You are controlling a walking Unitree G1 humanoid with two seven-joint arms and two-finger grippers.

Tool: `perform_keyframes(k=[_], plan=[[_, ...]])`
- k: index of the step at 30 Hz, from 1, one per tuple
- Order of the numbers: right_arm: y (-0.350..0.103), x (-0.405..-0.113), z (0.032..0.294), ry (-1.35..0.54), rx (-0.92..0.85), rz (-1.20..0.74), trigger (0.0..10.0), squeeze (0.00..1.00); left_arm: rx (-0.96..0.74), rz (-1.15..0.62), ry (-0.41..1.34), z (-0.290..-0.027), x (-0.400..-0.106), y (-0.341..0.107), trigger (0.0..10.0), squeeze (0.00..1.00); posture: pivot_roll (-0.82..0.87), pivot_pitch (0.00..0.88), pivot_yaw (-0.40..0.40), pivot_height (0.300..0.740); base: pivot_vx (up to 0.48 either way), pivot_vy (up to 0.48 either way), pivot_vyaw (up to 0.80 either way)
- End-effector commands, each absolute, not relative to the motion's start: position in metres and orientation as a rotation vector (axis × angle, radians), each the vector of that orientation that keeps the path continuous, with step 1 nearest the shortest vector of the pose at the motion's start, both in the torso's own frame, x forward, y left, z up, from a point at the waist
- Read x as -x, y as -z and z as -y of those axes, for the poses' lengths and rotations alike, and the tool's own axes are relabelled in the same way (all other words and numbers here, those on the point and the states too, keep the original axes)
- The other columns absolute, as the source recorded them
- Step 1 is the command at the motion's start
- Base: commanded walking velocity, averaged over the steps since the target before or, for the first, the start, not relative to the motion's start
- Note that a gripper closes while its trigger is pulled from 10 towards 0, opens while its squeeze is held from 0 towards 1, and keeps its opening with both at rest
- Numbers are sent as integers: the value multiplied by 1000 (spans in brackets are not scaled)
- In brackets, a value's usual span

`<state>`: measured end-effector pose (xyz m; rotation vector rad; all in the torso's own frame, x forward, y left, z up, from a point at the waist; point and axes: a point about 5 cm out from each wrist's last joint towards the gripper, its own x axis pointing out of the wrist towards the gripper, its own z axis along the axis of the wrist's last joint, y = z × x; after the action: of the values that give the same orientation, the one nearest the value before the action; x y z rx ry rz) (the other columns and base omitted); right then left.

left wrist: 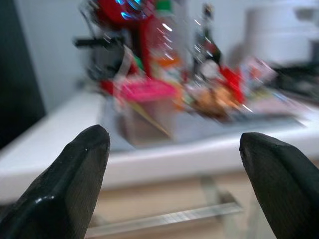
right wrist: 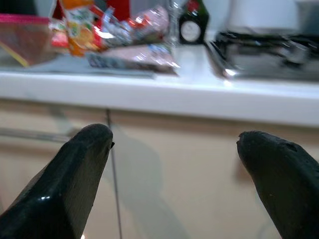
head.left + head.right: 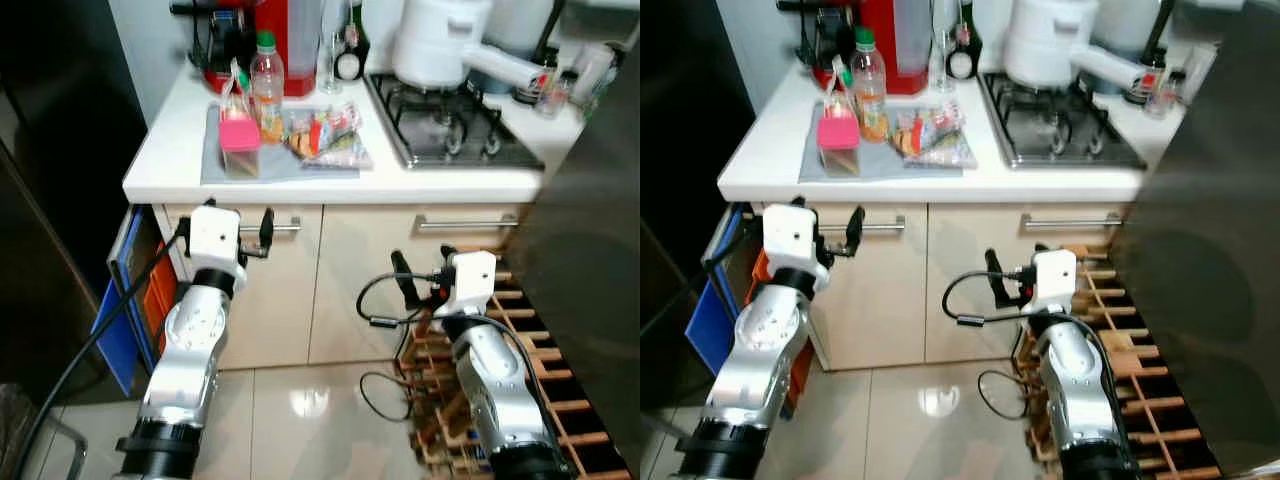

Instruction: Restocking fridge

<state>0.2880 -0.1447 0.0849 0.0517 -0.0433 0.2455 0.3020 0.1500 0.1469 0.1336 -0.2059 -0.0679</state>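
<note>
On the white counter lies a grey mat with groceries on it: a pink-lidded container, an orange drink bottle with a green cap, and a heap of wrapped food packets. My left gripper is open and empty a little above the counter's height, in front of its edge, facing the pink-lidded container. My right gripper is open and empty, lower and further right, facing the cabinet front with the packets above it.
A dark fridge front stands at the left, a dark panel at the right. A wooden rack sits on the floor under my right arm. A gas hob, a white kettle and a red appliance occupy the counter's back.
</note>
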Motion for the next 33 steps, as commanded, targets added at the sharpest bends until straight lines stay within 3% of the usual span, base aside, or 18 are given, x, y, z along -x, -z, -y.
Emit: perform_keyframes(k=[1, 16, 28, 33], plan=[[-97, -290, 138, -266, -44, 97, 10000, 0, -168, 309, 28, -157, -302, -169, 10000, 0, -56, 0, -29, 740, 480, 0, 0], [-115, -286, 127, -325, -56, 170, 10000, 0, -181, 552, 66, -150, -304, -235, 10000, 0, -55, 0, -26, 740, 480, 0, 0], [-145, -265, 123, -400, -46, 278, 10000, 0, -125, 635, 168, -151, -347, -305, 10000, 0, -91, 0, 11, 740, 477, 0, 0], [-180, -262, 112, -428, -71, 374, 10000, 0, -128, 689, 156, -158, -357, -341, 10000, 0, -104, 0, 32, 740, 288, 0, 0]])
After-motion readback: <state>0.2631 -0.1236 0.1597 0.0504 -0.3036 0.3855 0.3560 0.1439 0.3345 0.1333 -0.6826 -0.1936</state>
